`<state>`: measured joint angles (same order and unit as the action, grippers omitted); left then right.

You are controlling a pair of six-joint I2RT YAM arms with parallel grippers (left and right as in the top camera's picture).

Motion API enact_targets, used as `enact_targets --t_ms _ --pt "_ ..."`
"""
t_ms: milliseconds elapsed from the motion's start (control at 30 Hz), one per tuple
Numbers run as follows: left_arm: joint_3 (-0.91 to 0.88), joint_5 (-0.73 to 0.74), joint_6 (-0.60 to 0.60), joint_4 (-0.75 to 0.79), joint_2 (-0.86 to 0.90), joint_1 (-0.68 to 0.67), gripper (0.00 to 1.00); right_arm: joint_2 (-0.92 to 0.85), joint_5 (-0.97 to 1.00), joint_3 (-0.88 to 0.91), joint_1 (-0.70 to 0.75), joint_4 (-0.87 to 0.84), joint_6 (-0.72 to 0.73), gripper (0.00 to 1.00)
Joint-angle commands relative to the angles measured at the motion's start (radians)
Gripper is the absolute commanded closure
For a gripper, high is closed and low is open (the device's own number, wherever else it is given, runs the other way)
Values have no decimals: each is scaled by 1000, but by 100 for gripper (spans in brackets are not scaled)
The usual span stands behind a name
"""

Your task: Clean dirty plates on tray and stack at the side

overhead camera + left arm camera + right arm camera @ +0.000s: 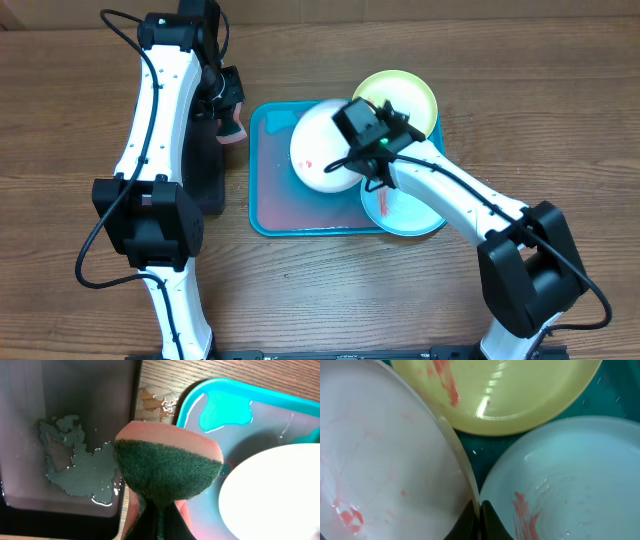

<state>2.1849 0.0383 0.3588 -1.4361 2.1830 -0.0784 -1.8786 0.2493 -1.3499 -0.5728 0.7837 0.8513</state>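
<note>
Right claw (pixel 480 517): pressed together on the rim of the white plate (pixel 318 150), which is red-smeared and sits over the tray (pixel 268 195). Lime-green plate (pixel 405 92) lies just ahead of this claw and aqua plate (pixel 408 215) just beside it, both smeared. Left claw (pixel 159 524): pinching a sponge (pixel 167 467), held over the gap between the black tray (pixel 65 410) and the tray's corner.

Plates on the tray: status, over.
Copy: left hand clamps sponge beside tray; right hand pinches rim of white plate, red smears on it; green plate, aqua plate smeared too.
</note>
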Motion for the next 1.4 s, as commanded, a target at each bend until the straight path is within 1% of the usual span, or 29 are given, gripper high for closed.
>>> enact_targets --t_ms 0,167,233,267,300,333,367,400,567,667,700,833,900,1033,1067,1133,1200,1267,1333,1367 --pt "10 8 -18 1 5 0 96 2 -209 59 8 -46 16 96" --pt "10 8 -17 4 5 -1 96 2 -279 104 -4 -114 32 96" --pt "10 8 -14 3 5 -1 96 2 -288 106 -8 -119 47 84" --pt "10 8 -14 3 5 -1 96 2 -294 106 -8 -122 43 74" --pt "10 8 -14 3 5 -1 96 2 -296 106 -8 -129 26 61" --pt "10 8 -14 3 5 -1 96 2 -297 106 -8 -135 2 55" --pt "10 8 -14 4 5 -1 96 2 -297 106 -5 -146 -53 50" --pt "10 8 -14 5 5 -1 96 2 -300 105 3 -159 -127 48" --pt "10 11 -15 5 5 -4 96 2 -354 95 90 -212 -492 48" --pt "10 11 -15 5 5 -12 96 -18 -412 77 139 -230 -643 47" --pt "10 11 -15 5 5 -15 96 -38 -436 58 149 -227 -688 47" --pt "10 10 -15 11 5 -24 96 -100 -461 5 147 -218 -751 47" --pt "10 10 -15 12 5 -28 96 -127 -465 -12 145 -218 -752 48" --pt "10 10 -15 12 5 -33 96 -144 -475 -14 145 -224 -742 53" --pt "10 10 -15 12 5 -33 96 -145 -475 -14 145 -229 -726 55" --pt "10 10 -15 14 5 -34 96 -145 -476 -14 145 -241 -691 64" --pt "10 11 -15 14 5 -34 96 -145 -486 -13 141 -249 -666 70" --pt "10 11 -14 13 5 -34 96 -145 -504 -13 131 -258 -664 76" --pt "10 11 -15 13 5 -37 96 -145 -495 -11 116 -272 -634 88" --pt "9 10 -15 13 5 -41 96 -145 -480 -11 106 -280 -601 91"
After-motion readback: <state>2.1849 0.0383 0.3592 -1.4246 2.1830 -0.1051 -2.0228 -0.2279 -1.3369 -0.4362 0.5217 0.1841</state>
